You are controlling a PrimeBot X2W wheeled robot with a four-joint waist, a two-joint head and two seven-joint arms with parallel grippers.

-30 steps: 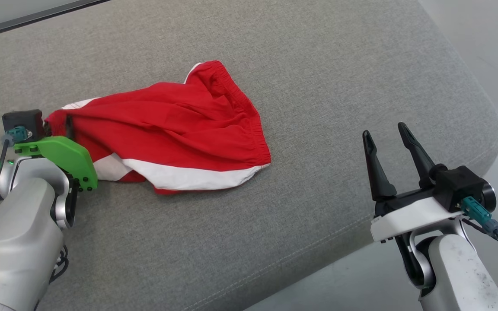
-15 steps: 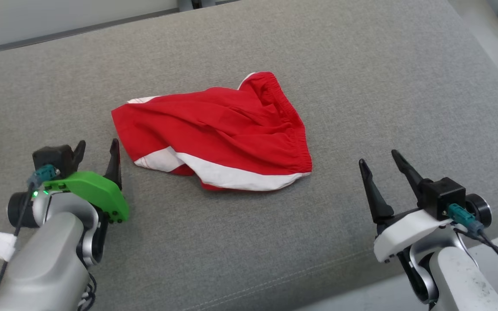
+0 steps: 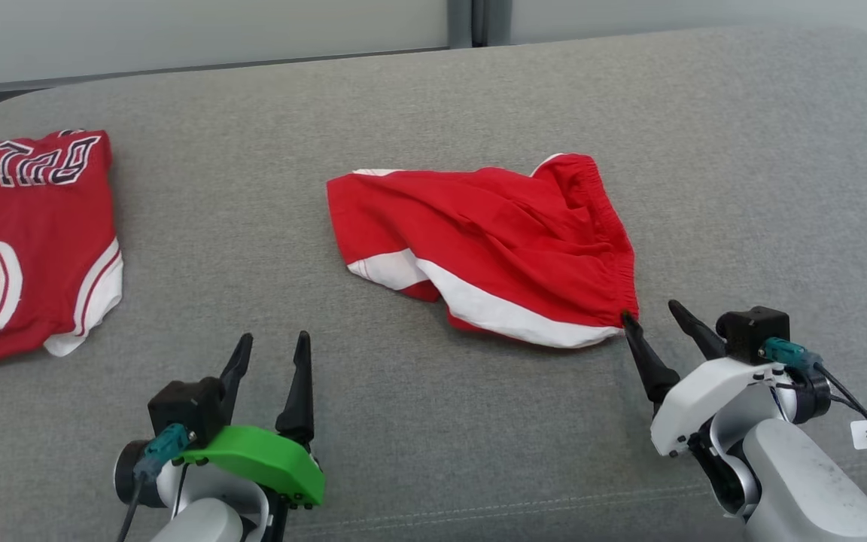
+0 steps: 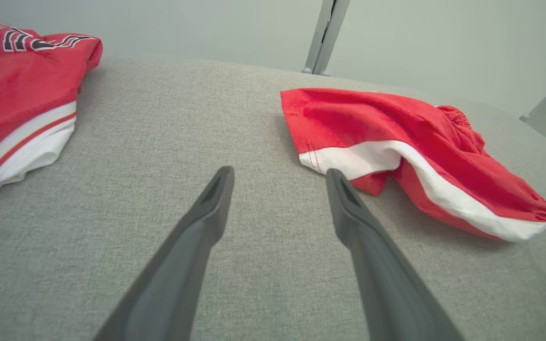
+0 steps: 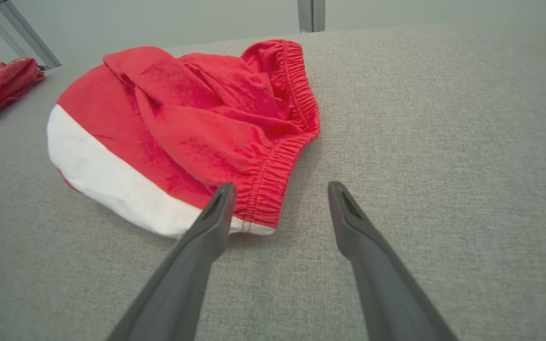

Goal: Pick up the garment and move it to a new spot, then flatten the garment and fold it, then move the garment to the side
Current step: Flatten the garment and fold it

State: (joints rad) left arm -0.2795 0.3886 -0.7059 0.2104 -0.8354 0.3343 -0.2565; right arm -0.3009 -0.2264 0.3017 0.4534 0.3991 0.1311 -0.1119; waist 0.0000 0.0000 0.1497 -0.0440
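- The red shorts [image 3: 494,233] lie rumpled on the grey cushion [image 3: 433,98], just right of centre in the head view, and neither arm holds them.
- Their long axis slants from the white-trimmed leg hem [image 3: 384,267] at mid-frame down and right to the elastic waistband [image 3: 618,241].
- The right jaws, at the lower right, stand apart and empty. One fingertip [image 3: 633,335] sits at the waistband's lower corner, but I cannot tell whether it touches. In the right wrist view that corner [image 5: 259,222] lies just inside the gap.
- The left jaws, at the lower left, are also apart and empty. The hem lies up and to the right of their tips, across bare cushion.
- The right arm is clearly nearer, so flattening probably means each arm taking its own end.
- A red jersey [image 3: 27,241] lies well apart at the left edge.
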